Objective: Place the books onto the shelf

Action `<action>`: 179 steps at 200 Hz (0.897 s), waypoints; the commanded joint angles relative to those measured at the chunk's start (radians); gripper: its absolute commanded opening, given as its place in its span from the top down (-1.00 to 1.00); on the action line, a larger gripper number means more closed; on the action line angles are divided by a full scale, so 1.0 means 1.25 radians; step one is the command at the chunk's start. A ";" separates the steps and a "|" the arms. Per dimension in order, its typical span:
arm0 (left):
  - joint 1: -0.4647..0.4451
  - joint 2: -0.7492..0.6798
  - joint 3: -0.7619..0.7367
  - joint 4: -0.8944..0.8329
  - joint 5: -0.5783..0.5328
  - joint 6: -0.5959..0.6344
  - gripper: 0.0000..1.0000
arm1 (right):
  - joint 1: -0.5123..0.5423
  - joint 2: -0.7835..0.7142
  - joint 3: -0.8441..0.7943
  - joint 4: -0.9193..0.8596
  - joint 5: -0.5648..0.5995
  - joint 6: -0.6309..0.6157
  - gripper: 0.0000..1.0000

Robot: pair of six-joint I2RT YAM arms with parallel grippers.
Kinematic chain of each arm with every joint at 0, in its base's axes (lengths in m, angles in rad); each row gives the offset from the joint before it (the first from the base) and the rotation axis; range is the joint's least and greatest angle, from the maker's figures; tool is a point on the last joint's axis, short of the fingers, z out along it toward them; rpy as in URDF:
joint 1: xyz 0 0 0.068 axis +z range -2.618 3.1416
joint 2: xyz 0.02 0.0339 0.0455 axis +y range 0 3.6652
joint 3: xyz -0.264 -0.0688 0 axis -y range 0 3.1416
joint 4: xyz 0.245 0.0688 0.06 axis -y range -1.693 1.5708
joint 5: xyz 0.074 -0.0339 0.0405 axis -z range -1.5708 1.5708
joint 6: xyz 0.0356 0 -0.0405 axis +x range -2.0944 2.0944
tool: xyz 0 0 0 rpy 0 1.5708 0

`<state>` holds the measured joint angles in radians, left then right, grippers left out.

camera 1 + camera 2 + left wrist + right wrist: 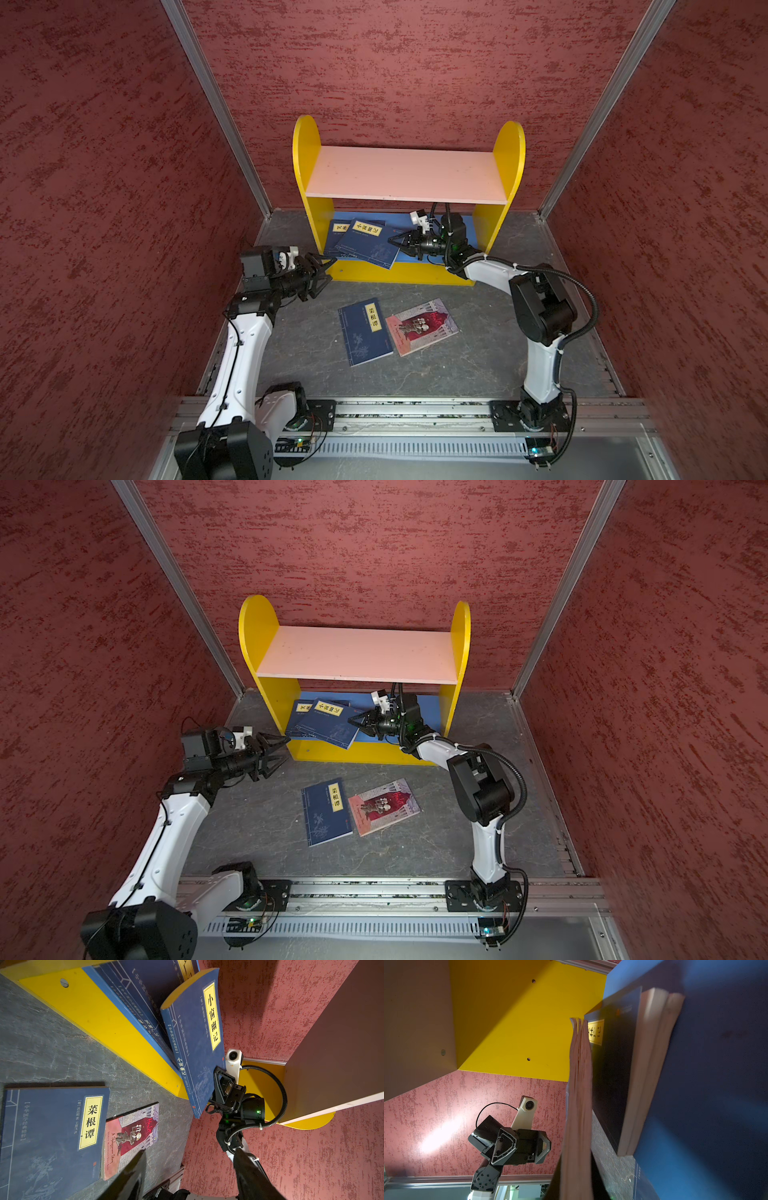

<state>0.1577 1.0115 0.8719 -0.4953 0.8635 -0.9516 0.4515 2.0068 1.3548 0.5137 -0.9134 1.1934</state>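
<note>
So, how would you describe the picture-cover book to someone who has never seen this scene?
Find the yellow shelf at the back wall, then the grey floor in front of it, where two books lie flat. Take the pink and dark red illustrated book; its neighbour, the navy book, has a yellow label.

The shelf [306, 158] has yellow sides, a pale pink top board and a blue lower one. Navy books [365, 248] bear yellow labels; at the shelf's six o'clock lies a pink-and-red book [422, 327].
</note>
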 commanded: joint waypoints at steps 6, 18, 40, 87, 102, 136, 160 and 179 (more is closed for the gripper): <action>0.004 0.001 -0.009 0.021 0.012 -0.001 -0.34 | -0.010 0.024 0.066 -0.016 -0.056 -0.027 0.91; 0.004 0.004 -0.009 0.022 0.013 0.000 -0.34 | -0.012 0.040 0.086 -0.031 -0.066 -0.033 0.91; 0.004 0.003 -0.010 0.022 0.011 0.000 -0.35 | -0.020 0.058 0.117 -0.057 -0.072 -0.045 0.90; 0.005 0.006 -0.011 0.022 0.013 -0.003 -0.36 | -0.033 0.100 0.190 -0.146 -0.092 -0.085 0.83; 0.005 0.006 -0.013 0.021 0.012 -0.003 -0.37 | -0.036 0.110 0.208 -0.168 -0.100 -0.097 0.77; 0.004 0.001 -0.020 0.025 0.013 -0.004 -0.37 | -0.036 0.133 0.251 -0.244 -0.097 -0.135 0.54; 0.005 -0.003 -0.024 0.025 0.014 -0.006 -0.38 | -0.043 0.127 0.251 -0.269 -0.060 -0.142 0.21; 0.006 -0.008 -0.024 0.025 0.016 -0.006 -0.38 | -0.048 0.102 0.232 -0.269 -0.018 -0.141 0.08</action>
<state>0.1581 1.0153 0.8505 -0.4889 0.8673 -0.9569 0.4015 2.1647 1.6394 0.2005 -0.9955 1.0412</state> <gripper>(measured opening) 0.688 0.437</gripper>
